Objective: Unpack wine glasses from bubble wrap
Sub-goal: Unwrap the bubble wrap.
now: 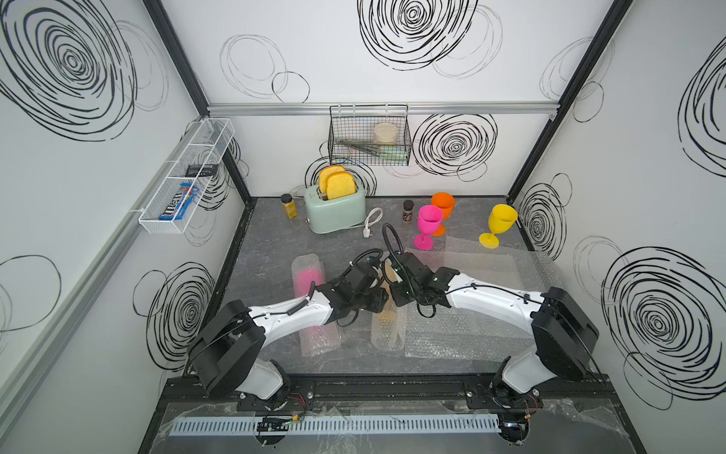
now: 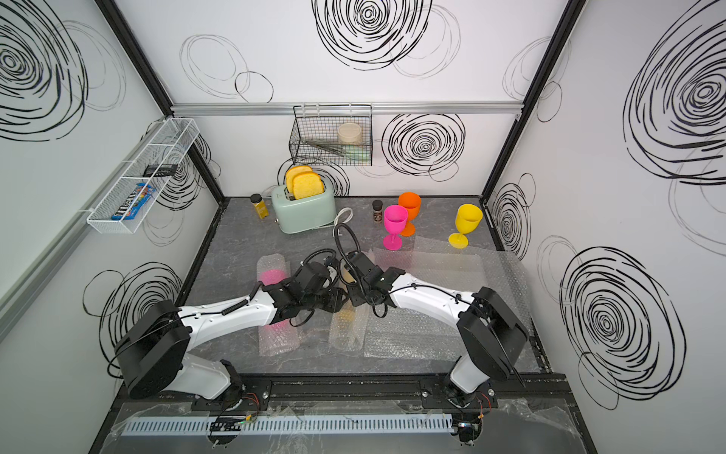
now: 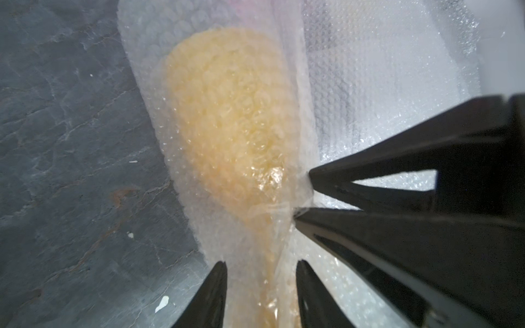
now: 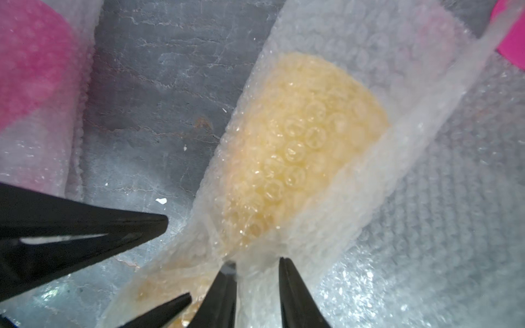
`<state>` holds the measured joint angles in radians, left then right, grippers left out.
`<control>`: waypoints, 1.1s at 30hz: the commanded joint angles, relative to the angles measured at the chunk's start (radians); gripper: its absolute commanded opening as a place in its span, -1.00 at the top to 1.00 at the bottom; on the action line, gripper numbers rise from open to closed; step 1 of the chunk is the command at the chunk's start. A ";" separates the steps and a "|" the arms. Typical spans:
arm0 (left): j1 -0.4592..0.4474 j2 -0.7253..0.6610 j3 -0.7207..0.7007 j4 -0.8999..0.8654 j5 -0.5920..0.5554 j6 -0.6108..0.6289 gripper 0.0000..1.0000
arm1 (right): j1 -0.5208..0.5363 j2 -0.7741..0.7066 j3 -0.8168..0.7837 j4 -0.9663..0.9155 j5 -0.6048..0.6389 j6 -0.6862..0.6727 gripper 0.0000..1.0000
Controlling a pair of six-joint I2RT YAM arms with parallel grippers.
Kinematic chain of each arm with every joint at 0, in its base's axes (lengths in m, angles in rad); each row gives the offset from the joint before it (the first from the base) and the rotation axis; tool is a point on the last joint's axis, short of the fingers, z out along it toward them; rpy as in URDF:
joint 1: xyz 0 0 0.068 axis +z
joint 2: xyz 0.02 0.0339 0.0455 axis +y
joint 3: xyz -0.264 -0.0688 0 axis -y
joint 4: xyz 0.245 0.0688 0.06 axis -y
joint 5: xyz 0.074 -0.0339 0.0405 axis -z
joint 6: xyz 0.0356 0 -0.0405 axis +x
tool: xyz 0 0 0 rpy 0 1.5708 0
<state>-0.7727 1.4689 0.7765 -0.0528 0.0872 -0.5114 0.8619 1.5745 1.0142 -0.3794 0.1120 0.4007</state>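
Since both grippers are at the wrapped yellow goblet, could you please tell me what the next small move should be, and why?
Probably close the right gripper on the bunched fold of bubble wrap between its fingers and pull it away from the goblet. The left gripper flanks the wrapped stem, so it could steady it, and the yellow goblet is fully covered.

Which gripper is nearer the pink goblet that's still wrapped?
Left. The left gripper straddles the wrapped yellow goblet, one finger on the side facing the wrapped pink goblet; the right gripper is at that roll's far edge.
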 commanded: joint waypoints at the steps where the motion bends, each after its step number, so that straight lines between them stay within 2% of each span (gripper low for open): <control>1: 0.004 0.026 -0.015 0.036 -0.008 0.007 0.10 | 0.008 0.009 0.031 -0.046 0.041 -0.013 0.51; 8: 0.004 0.046 -0.029 0.065 -0.007 0.001 0.15 | 0.000 -0.009 0.015 -0.019 -0.012 0.008 0.76; 13: 0.004 0.051 -0.042 0.071 -0.008 0.000 0.35 | -0.020 -0.015 0.006 0.003 -0.067 0.018 0.90; 18: 0.003 0.066 -0.040 0.062 -0.023 0.002 0.63 | -0.042 -0.038 0.009 0.014 -0.112 0.025 0.95; 21: -0.001 0.075 -0.037 0.055 -0.029 0.007 0.73 | -0.059 -0.053 0.009 0.023 -0.147 0.032 0.96; 33: -0.006 0.085 -0.040 0.044 -0.045 0.013 0.76 | -0.105 -0.102 -0.015 0.056 -0.212 0.054 1.00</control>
<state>-0.7769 1.5330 0.7460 0.0303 0.0761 -0.5072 0.7788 1.5280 1.0088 -0.3687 -0.0891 0.4335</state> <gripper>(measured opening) 0.121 0.045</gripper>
